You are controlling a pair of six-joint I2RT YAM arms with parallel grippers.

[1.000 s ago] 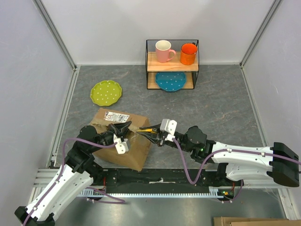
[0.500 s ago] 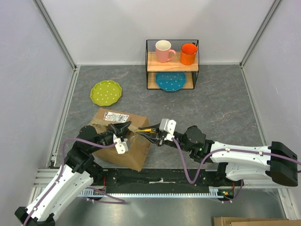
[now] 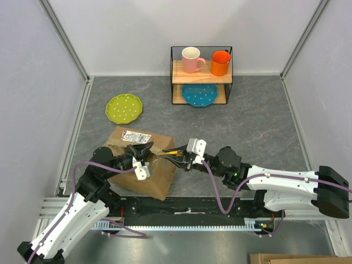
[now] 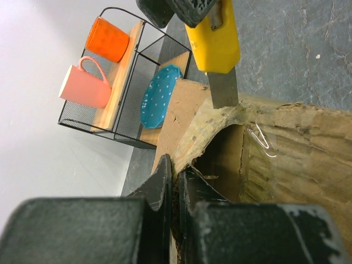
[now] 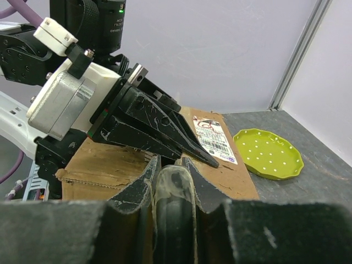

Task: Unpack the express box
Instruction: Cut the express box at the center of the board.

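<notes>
The express box (image 3: pixel 157 177) lies in the lower left of the top view, just in front of my two bases, turned at an angle, with its white, red-printed label (image 3: pixel 133 136) on the far upper face. My left claw (image 4: pixel 176 171) is pinched nearly shut on the torn edge of the box's cardboard flap, with only that thin sheet between the fingers. In the lower half of the left wrist view the carton gapes open beside that edge, its inside dark. My right claw (image 5: pixel 171 173) reaches in from the right and is closed narrowly around a yellow cutter (image 4: pixel 213 38). The cutter's grey blade (image 4: pixel 223 91) points down at the ragged rim of the box. I cannot tell if the blade tip touches the rim. A green dotted plate (image 3: pixel 124 108) sits on the table beyond the box, toward the upper left. At top centre stands a wire rack (image 3: pixel 230 66) with a pink mug (image 3: pixel 191 59) and an orange mug (image 3: pixel 220 62) on its upper shelf and a blue plate (image 3: pixel 199 94) below.
</notes>
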